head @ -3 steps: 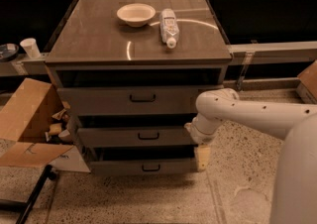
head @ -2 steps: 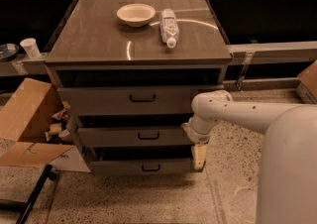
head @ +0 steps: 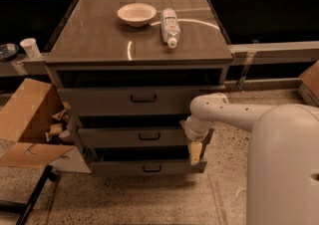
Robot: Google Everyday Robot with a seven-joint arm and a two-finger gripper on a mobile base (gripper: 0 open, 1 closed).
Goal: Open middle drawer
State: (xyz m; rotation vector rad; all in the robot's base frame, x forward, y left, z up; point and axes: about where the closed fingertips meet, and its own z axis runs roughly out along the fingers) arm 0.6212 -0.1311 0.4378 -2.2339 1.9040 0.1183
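Your gripper (head: 196, 152) hangs at the cabinet's (head: 134, 45) right front corner, beside the middle drawer's (head: 119, 138) right end and well off its handle (head: 149, 136). Whether it is open or closed, you cannot tell. Pull from there and it may slip off, or drag the lowest drawer (head: 124, 168) instead.

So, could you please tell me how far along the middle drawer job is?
Looks done: the approach, as the gripper hangs at the right end of the middle drawer. In hand: lining up; the gripper is off to the right of the small black handle, not on it. Left: grasping the handle and pulling, since the drawer does not look pulled out.
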